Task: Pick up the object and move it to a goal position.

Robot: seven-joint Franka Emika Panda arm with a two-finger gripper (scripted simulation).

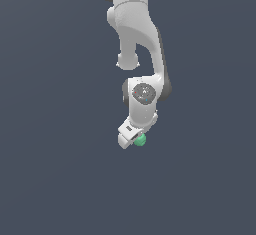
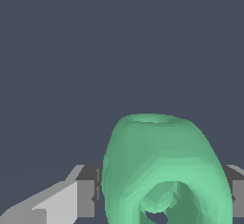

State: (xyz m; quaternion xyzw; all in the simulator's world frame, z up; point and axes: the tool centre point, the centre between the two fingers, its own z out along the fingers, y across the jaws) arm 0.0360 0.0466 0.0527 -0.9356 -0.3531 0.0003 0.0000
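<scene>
The object [image 1: 140, 140] is a small bright green rounded lump at the tip of the white arm, just below the middle of the exterior view. My gripper [image 1: 134, 141] hangs from the arm's wrist and the lump sits against its end. In the wrist view the object [image 2: 162, 166] fills the space between the two grey fingers [image 2: 86, 197], which press against its sides. A hollow shows in the lump's near face. The gripper is shut on the object.
A flat, plain dark grey-blue surface [image 1: 50, 169] fills both views. The white arm [image 1: 137, 34] reaches down from the exterior view's top edge. Nothing else shows.
</scene>
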